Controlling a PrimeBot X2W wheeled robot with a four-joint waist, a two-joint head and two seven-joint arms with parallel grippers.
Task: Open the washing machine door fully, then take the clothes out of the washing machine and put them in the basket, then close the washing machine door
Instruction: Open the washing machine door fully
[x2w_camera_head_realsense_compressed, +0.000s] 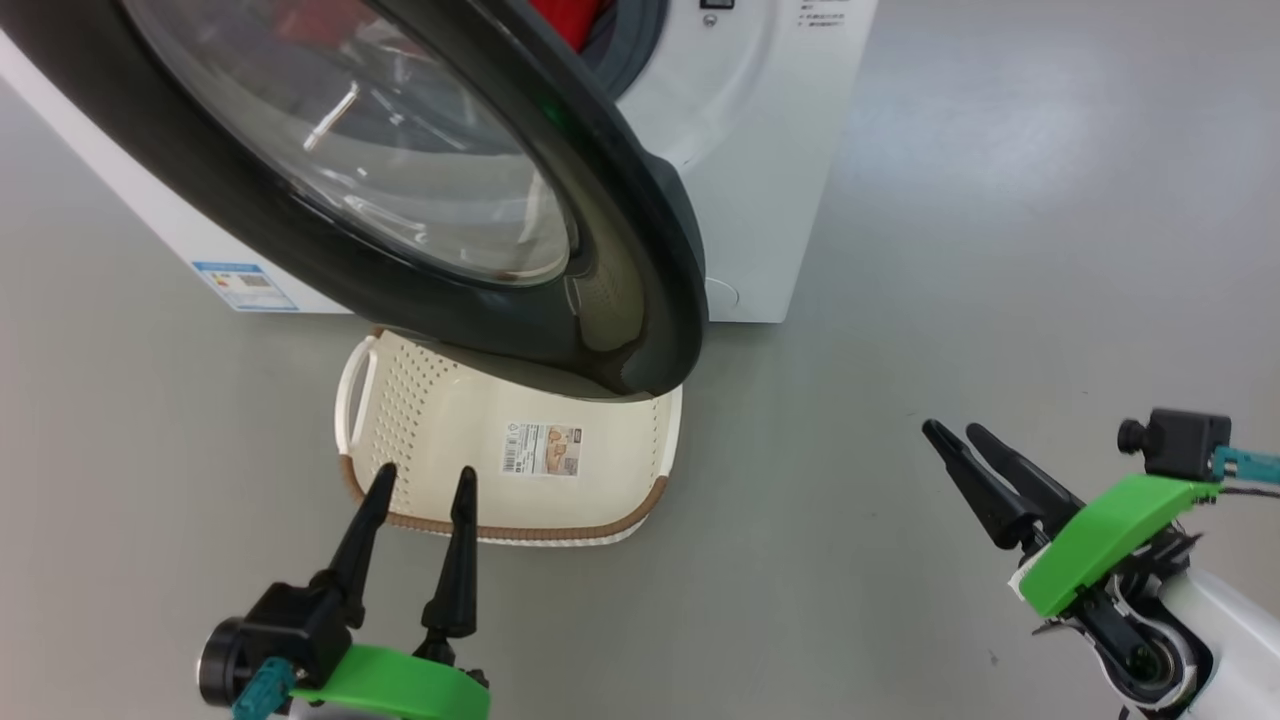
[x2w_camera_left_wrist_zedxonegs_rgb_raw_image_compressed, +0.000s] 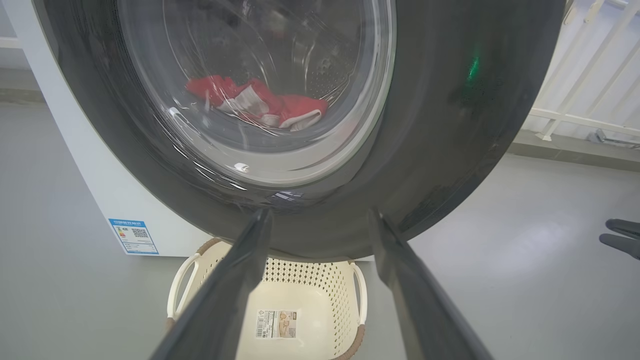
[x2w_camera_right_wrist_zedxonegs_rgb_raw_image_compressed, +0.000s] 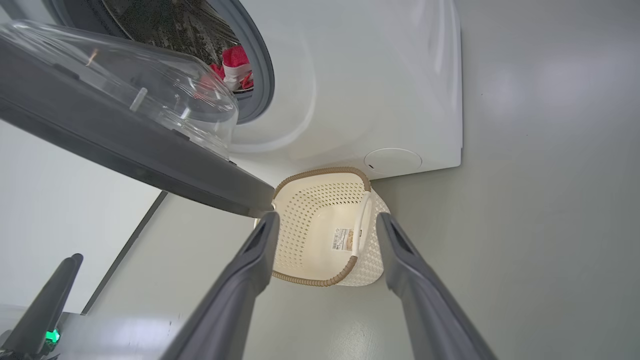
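**Task state at the door-opening stage.** The washing machine door (x2w_camera_head_realsense_compressed: 380, 150) stood swung out from the front of the washing machine (x2w_camera_head_realsense_compressed: 760, 150), its black rim and bulging glass bowl projecting away from the drum opening. Whether the door had reached the end of its travel could not be told; it appeared partly rather than fully open. The clothes (x2w_camera_left_wrist_zedxonegs_rgb_raw_image_compressed: 260, 102), red with white trim, lay on the drum floor inside the washing machine, visible through the door glass and past the door's edge. The basket (x2w_camera_head_realsense_compressed: 430, 420) sat on the floor just in front of the washing machine, below the overhanging door, and held nothing but the paper label on its bottom.

The left gripper (x2w_camera_head_realsense_compressed: 425, 475) hovered in front of the washing machine, above the near rim of the basket, its fingers spread wide and holding nothing. The right gripper (x2w_camera_head_realsense_compressed: 952, 430) was off to the right of the washing machine's front, clear of the door, also spread wide and holding nothing.

Judged progress: the first step looked begun and perhaps unfinished. Removing the clothes, loading the basket and closing the door all remained.
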